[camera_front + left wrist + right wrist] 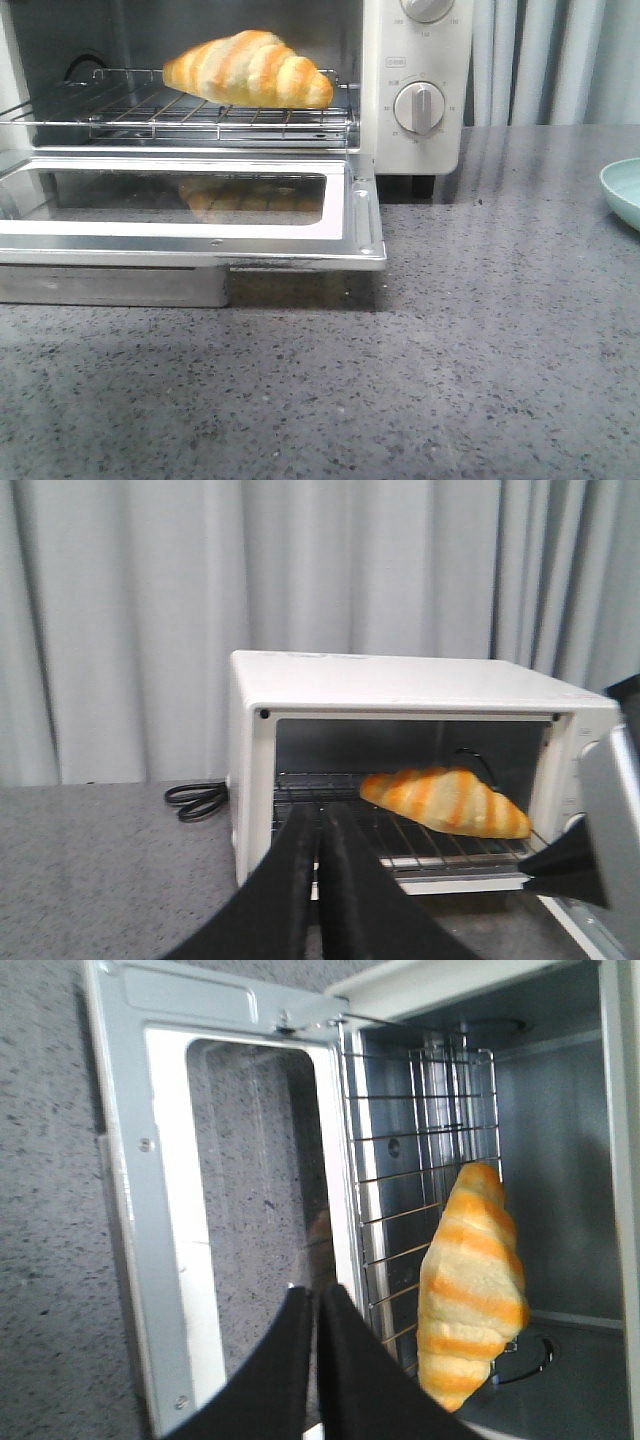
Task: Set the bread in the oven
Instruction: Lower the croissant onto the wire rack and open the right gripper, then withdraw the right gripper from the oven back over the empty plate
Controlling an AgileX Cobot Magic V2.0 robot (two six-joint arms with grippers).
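The bread [250,68], golden-orange with cream stripes, lies on the wire rack [130,118] inside the cream-white oven [415,60]. The oven door [190,240] is folded down flat and open. The bread also shows in the left wrist view [447,802] and the right wrist view [470,1285]. My left gripper [319,810] is shut and empty, in front of the oven's left side. My right gripper [314,1292] is shut and empty, above the open door's inner edge, beside the bread. Neither gripper shows in the front view.
A pale green plate [623,192] sits at the right edge of the dark speckled counter [450,350]. A coiled black cord [198,800] lies left of the oven. Grey curtains [120,620] hang behind. The oven has round dials [419,108] on its right side.
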